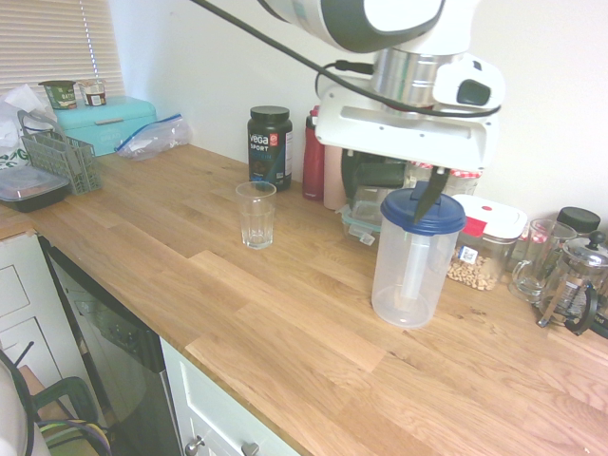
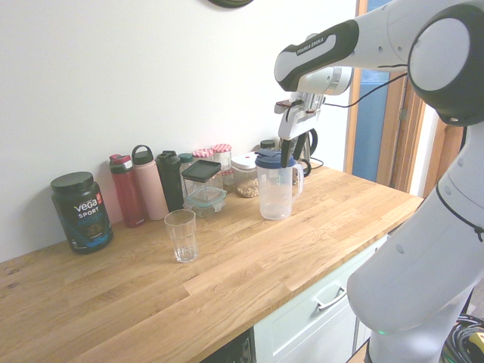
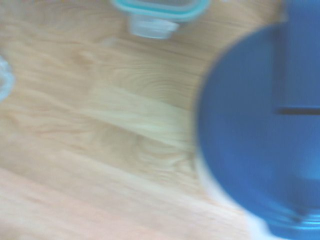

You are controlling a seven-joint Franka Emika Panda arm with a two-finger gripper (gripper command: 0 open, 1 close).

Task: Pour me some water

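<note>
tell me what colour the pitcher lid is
Dark blue. The pitcher lid shows best in the first exterior view.

Clear plastic pitcher [image 1: 411, 261], blue lid on, upright on wooden counter [image 1: 285, 313]; empty clear drinking glass [image 1: 256, 215] upright, well apart toward the wall

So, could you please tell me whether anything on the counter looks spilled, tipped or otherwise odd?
Nothing stands out: the blue-lidded pitcher and the drinking glass both stand upright on the dry wooden counter, and no spill shows.
</note>
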